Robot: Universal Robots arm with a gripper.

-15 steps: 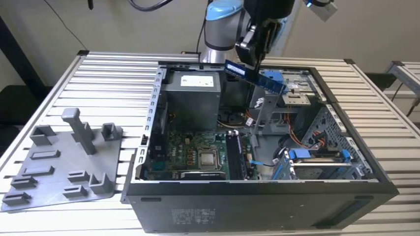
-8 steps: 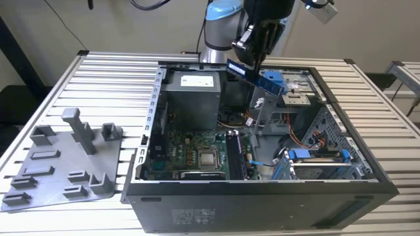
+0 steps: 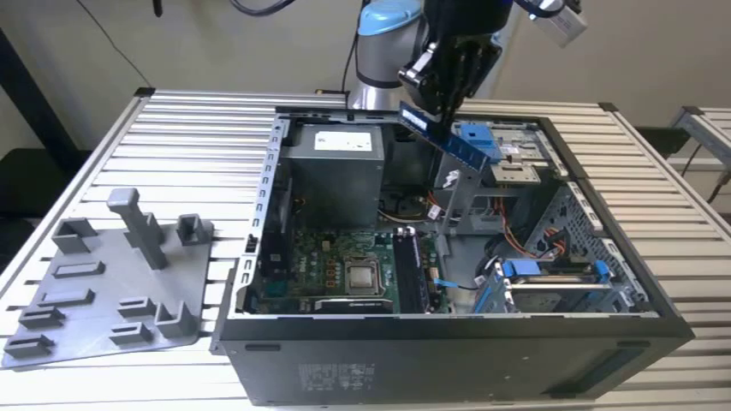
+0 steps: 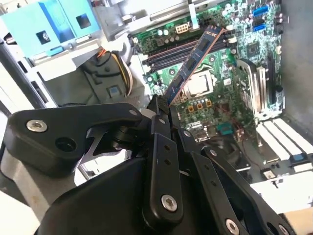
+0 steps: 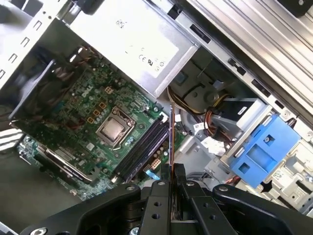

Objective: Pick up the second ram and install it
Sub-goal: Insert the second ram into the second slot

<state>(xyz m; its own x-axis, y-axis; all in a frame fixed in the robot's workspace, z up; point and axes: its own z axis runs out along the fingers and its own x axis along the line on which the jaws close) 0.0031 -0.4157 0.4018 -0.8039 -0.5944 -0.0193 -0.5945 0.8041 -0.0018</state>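
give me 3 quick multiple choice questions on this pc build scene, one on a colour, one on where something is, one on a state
1. The tray on the exterior view's left of the computer case is:
A. blue
B. grey
C. red

2. The second ram is:
A. lying on the tray
B. in a person's hand
C. held tilted above the open computer case

3. The gripper is:
A. shut on the second ram
B. wide open
C. shut on nothing

Answers:
1 B, its base and upright posts are all grey.
2 C, the exterior view shows the stick slanting over the inside of the case.
3 A, in both wrist views the gripper pinches the middle of the stick.
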